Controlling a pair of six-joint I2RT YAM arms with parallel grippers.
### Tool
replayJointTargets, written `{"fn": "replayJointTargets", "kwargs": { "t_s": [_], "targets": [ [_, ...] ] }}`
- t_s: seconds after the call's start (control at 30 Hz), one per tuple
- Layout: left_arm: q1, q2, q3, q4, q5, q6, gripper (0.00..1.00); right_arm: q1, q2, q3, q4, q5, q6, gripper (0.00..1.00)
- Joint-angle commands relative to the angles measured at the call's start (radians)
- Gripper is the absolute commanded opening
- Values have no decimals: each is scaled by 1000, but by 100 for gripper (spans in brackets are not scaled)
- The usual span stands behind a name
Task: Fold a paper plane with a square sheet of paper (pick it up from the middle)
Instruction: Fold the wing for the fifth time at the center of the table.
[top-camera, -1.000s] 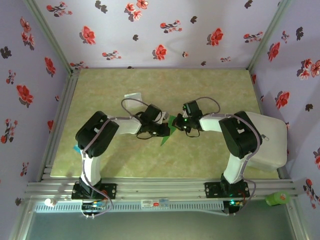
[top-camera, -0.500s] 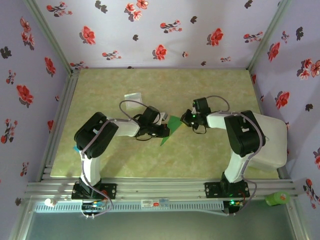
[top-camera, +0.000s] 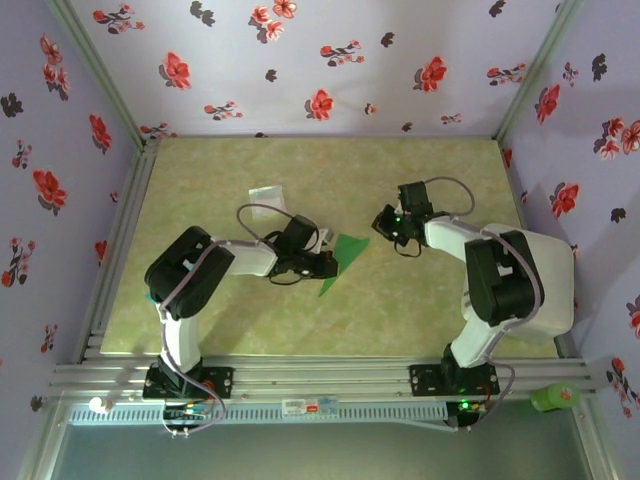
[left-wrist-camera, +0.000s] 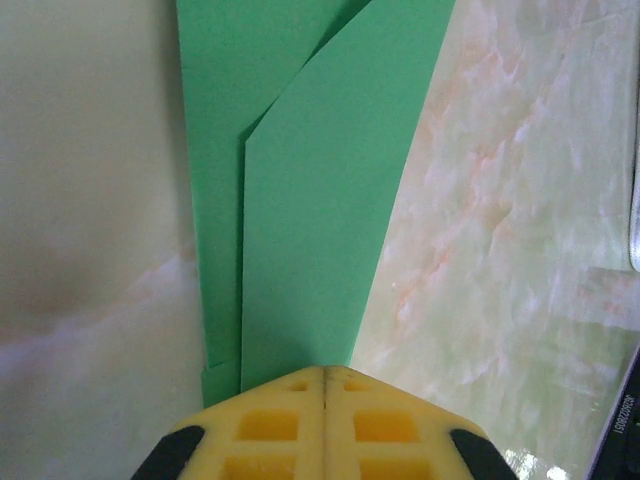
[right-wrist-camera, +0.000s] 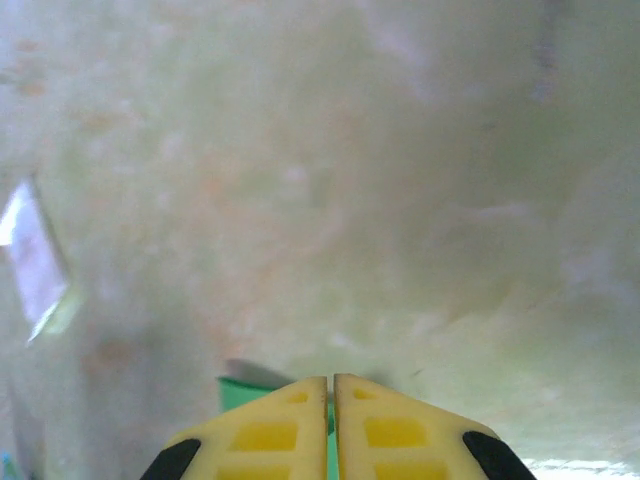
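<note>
The bright green sheet of paper (top-camera: 345, 254) lies mid-table, folded in layers into a narrow pointed shape. In the left wrist view the paper (left-wrist-camera: 310, 200) runs straight away from my fingers, with a slanted fold edge across it. My left gripper (top-camera: 327, 264) (left-wrist-camera: 325, 372) is shut on its near end. My right gripper (top-camera: 384, 223) hangs up and to the right of the paper, apart from it. Its jaws (right-wrist-camera: 331, 385) stand shut to a thin slit with nothing between them, and a green corner (right-wrist-camera: 240, 392) shows just under them.
A small pale square packet (top-camera: 265, 192) (right-wrist-camera: 35, 265) lies on the marbled table (top-camera: 440, 180) behind the left arm. A bulky white cover (top-camera: 545, 280) sits at the right edge. A green object (top-camera: 555, 397) rests by the front rail.
My right gripper has let go of the paper and drawn back up and to the right. The left gripper still holds the paper, which has shifted slightly left and lies flatter.
</note>
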Motion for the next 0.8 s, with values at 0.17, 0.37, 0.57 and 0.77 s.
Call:
{"fn": "replayJointTargets", "kwargs": {
  "t_s": [0.17, 0.37, 0.57, 0.77],
  "targets": [
    [-23, -15, -122, -185, -32, -88, 0, 124, -28, -62, 33, -135, 5, 7],
    [-23, -14, -124, -183, -33, -93, 0, 150, 47, -106, 140, -152, 68, 5],
    [-23, -15, -124, -183, -30, -90, 0, 90, 81, -139, 141, -81, 55, 4],
    [-25, -11, -119, -183, -18, -84, 0, 27, 62, -96, 71, -26, 16, 4]
  ]
}}
